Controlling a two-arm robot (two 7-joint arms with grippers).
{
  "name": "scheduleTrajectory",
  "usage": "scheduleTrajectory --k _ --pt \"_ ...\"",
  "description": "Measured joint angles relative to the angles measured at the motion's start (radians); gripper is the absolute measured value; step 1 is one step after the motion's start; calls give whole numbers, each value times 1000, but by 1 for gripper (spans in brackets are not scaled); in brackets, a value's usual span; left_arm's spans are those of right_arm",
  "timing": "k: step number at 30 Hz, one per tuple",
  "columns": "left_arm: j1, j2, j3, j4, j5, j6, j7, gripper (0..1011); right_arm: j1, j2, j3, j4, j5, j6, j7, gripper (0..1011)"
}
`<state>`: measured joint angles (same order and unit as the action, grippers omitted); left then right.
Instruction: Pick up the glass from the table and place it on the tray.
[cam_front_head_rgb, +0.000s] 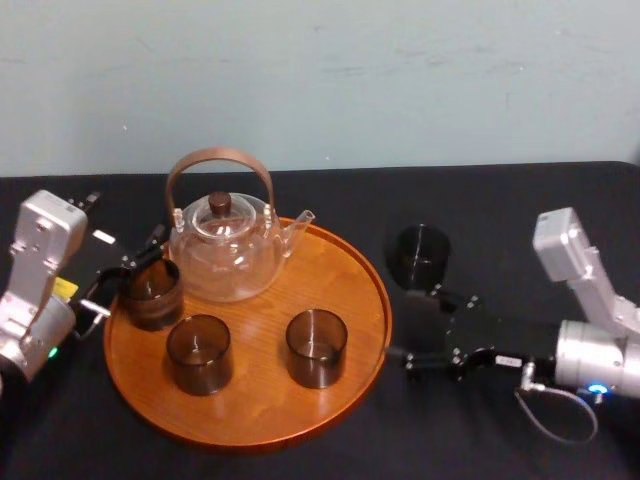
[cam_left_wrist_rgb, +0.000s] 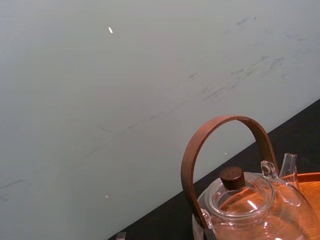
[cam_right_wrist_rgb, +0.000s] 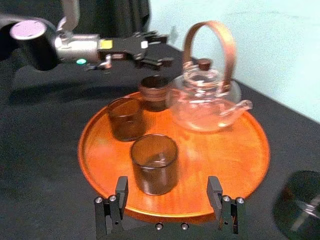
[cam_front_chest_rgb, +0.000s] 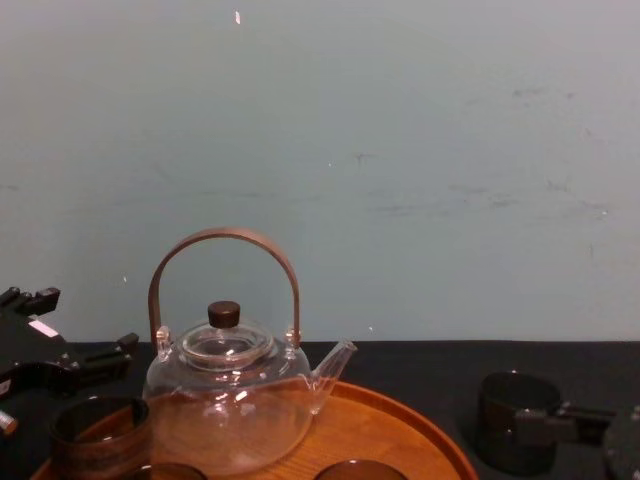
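The tray (cam_front_head_rgb: 340, 275) lay on the black tabletop (cam_front_head_rgb: 520, 205) and carried four things. A clear teapot (cam_front_head_rgb: 228, 255) with a brown hoop handle and a dark lid knob stood at its rear left. Three smoky tumblers stood before it: the left tumbler (cam_front_head_rgb: 152, 293) near the tray's left rim, the front tumbler (cam_front_head_rgb: 199, 353) and the right tumbler (cam_front_head_rgb: 317, 347). All three looked empty, and no liquid could be made out in the teapot.

The glass (cam_front_head_rgb: 421, 255), dark and short, stood on the tabletop just off the tray's right rim, apart from it.

The left hand (cam_front_head_rgb: 132, 262) sat at the tray's left edge with its fingers spread, close against the left tumbler. Whether it touched that tumbler could not be told.

The right hand (cam_right_wrist_rgb: 167, 183) lay low beside the tray's right rim, fingers apart and grasping nothing, pointed across the tray toward the right tumbler. The glass stood just behind it. A pale wall (cam_front_chest_rgb: 400, 150) rose behind the tabletop.
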<state>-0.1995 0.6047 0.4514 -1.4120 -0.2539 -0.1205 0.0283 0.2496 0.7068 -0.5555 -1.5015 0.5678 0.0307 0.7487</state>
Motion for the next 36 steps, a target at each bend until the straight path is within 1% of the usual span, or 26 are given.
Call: scheduleTrajectory --k 1,4,5,7,8,11,13,16,18,19,22,23,28,30,31,32,36 --pt "0 0 0 0 0 0 0 1001 -11 7 14 -9 5 -3 -16 1002" --pt "0 0 0 0 0 0 0 1001 -27 13 34 -21 10 -3 -49 1002" --pt "0 0 0 0 0 0 0 1001 -38 13 50 -26 11 0 -77 1002" --pt "0 0 0 0 0 0 0 1001 -48 12 64 -29 11 6 -106 1002" --pt "0 0 0 0 0 0 0 1001 -57 9 78 -31 10 13 -134 1002" --pt "0 0 0 0 0 0 0 1001 -68 2 96 -31 10 25 -172 1002" --pt "0 0 0 0 0 0 0 1001 -81 -10 122 -32 10 45 -225 1002" --pt "0 0 0 0 0 0 0 1002 -90 -22 143 -32 10 64 -270 1002" --pt "0 0 0 0 0 0 0 1001 -92 -25 148 -32 10 69 -279 1002" --pt "0 0 0 0 0 0 0 1001 -96 -31 158 -33 7 85 -301 1002" --pt "0 0 0 0 0 0 0 1001 -99 -38 170 -36 0 112 -328 1002" --pt "0 0 0 0 0 0 0 1001 -99 -38 170 -36 0 112 -328 1002" --pt "0 0 0 0 0 0 0 1001 -96 -51 180 -36 -20 152 -357 1002" --pt "0 0 0 0 0 0 0 1001 -95 -52 181 -36 -23 156 -360 1002" --pt "0 0 0 0 0 0 0 1001 -91 -59 183 -33 -33 170 -368 1002" --pt "0 0 0 0 0 0 0 1001 -91 -59 183 -33 -33 170 -368 1002" --pt "0 0 0 0 0 0 0 1001 -74 -74 183 -19 -56 198 -385 1002"
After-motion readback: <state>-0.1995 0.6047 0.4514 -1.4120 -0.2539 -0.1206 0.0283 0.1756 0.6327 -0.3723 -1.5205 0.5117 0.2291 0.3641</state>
